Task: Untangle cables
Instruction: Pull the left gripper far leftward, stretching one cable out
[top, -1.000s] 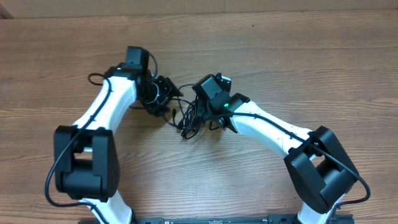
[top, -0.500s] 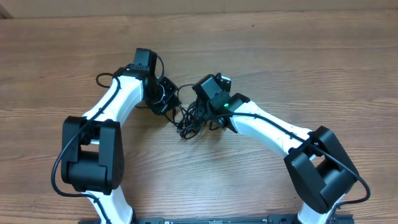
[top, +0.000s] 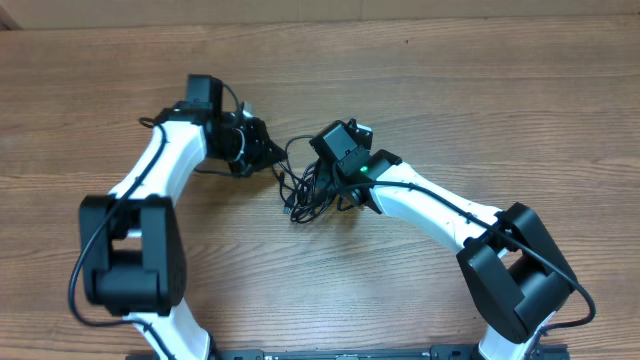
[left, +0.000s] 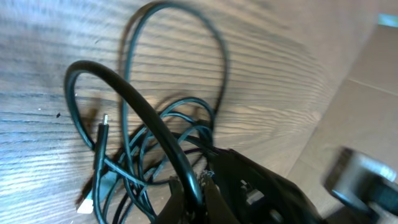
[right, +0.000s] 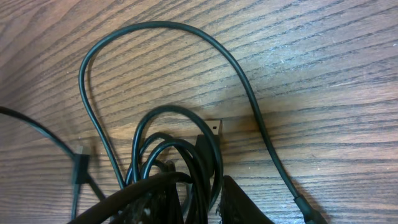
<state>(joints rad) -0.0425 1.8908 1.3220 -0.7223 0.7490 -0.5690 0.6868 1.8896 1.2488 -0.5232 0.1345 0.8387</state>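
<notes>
No lettering or number can be read in any view.
The small green light (top: 362, 168) on the black wrist housing (top: 345, 150) of the white right arm (top: 430, 205) is the only sign-like mark (a plain glow, with no letter or figure in it). The silver metal plug (right: 212, 128) among the thin black cables (right: 205, 165) shows no print that can be made out, and the left wrist view is too blurred to read.
</notes>
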